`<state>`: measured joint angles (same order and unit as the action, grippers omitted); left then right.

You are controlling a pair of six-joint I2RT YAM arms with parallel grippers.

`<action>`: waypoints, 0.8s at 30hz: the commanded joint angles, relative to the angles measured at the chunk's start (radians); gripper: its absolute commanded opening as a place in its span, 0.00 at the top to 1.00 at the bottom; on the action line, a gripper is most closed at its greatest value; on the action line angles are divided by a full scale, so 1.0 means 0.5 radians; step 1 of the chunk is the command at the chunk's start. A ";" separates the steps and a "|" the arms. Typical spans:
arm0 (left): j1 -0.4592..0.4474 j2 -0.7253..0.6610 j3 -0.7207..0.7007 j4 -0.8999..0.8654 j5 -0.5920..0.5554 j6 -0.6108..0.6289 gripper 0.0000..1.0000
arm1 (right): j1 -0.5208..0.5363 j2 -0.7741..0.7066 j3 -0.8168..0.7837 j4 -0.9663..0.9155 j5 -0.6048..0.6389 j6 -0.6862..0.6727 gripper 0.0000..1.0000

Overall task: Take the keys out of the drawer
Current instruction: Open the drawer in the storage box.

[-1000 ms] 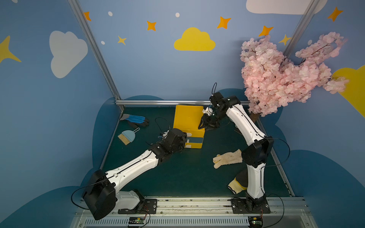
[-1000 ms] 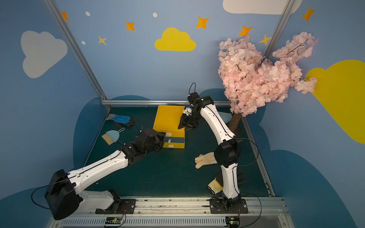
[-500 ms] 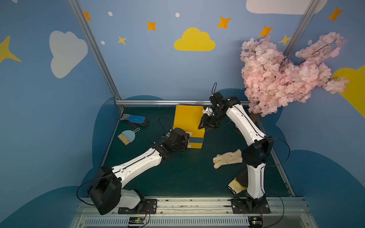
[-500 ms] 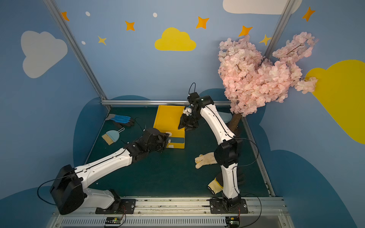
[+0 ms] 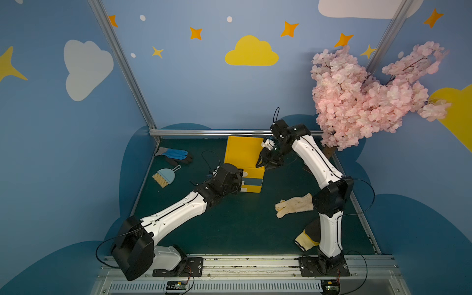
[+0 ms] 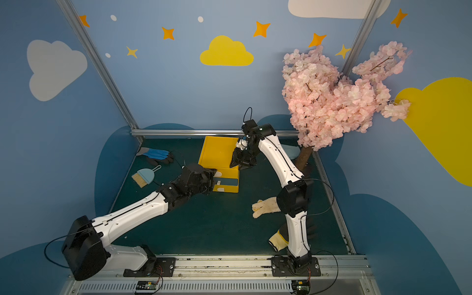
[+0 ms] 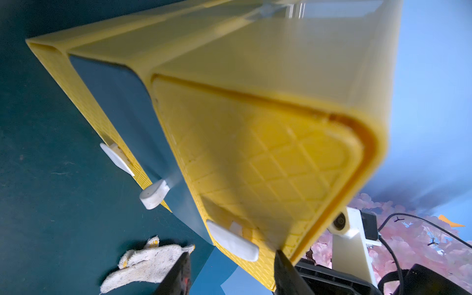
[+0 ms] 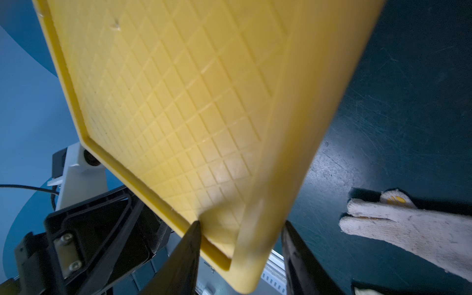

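top views: high front, looking down, whole scene | wrist views: both close against yellow drawer unit

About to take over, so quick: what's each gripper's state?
Left gripper: open, astride a white drawer handle.
Right gripper: open, astride the yellow cabinet top edge.

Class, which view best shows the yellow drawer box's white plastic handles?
The left wrist view: three white plastic drawer handles appear large on the yellow plastic drawer box. Both top views show them tiny; the right wrist view none.

Yellow cabinet interior hidden, its corner blurred, white glove cut off
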<state>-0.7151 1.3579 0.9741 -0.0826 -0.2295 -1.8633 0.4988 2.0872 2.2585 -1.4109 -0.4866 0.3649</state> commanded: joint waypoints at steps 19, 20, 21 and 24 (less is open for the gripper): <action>0.022 0.112 0.075 -0.247 0.039 -0.081 0.44 | 0.052 -0.078 -0.131 -0.100 -0.075 -0.037 0.50; 0.018 0.104 0.064 -0.240 0.033 -0.083 0.44 | 0.052 -0.079 -0.136 -0.100 -0.073 -0.037 0.50; 0.019 0.103 0.056 -0.240 0.027 -0.089 0.44 | 0.052 -0.081 -0.136 -0.099 -0.071 -0.039 0.50; 0.019 0.097 0.026 -0.224 0.006 -0.128 0.44 | 0.052 -0.082 -0.137 -0.096 -0.063 -0.041 0.50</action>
<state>-0.7097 1.3914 1.0058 -0.1631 -0.2096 -1.9099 0.4984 2.0655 2.2150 -1.3830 -0.4908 0.3614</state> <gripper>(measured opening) 0.563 0.502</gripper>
